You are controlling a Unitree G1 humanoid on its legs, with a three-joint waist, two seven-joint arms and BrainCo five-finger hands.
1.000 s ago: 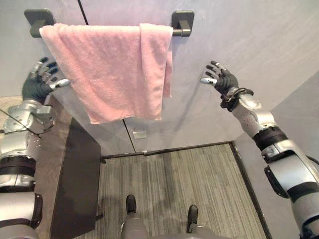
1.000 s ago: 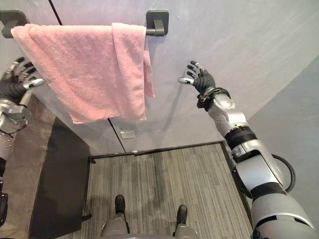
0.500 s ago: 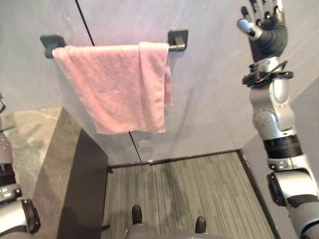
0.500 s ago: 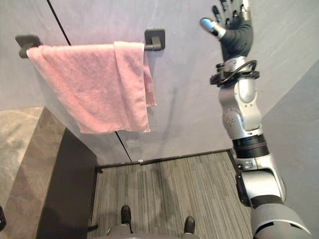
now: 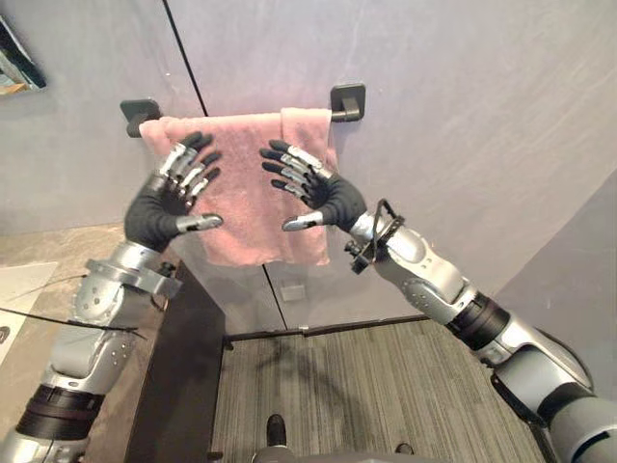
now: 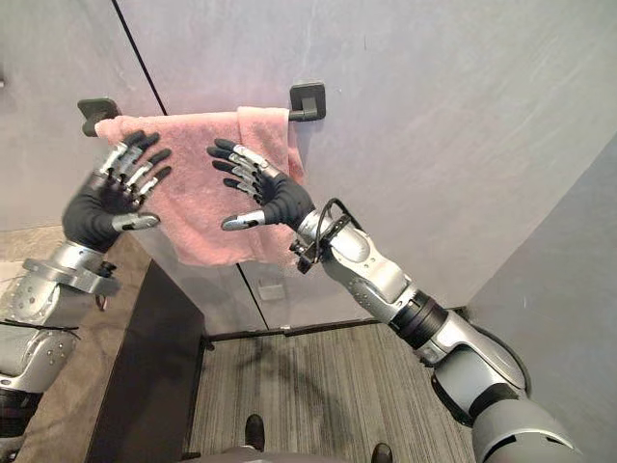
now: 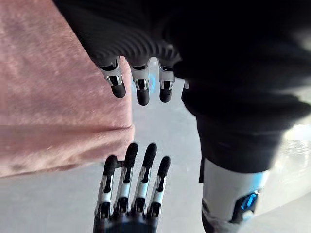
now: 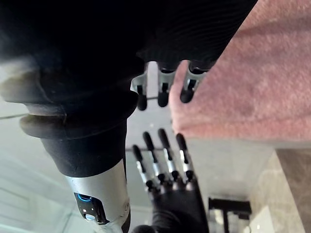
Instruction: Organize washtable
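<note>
Towel [image 5: 241,188] on rail [image 5: 345,102] behind left robot hand [image 5: 159,212], right robot hand [image 5: 333,200]

Pink towel [image 5: 243,220], blk rail [image 5: 345,101], gry wall [image 5: 463,116], gry-striped floor [image 5: 386,395].

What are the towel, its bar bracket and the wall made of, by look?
Pink towel: terry cloth, likely cotton; fuzzy nap, soft folds where it hangs. Bar bracket: dark matte, probably coated metal, plastic possible; squared edges, no shine. Wall: smooth grey panels, stone-look or plaster; faint mottling, dark seam between panels.
</note>
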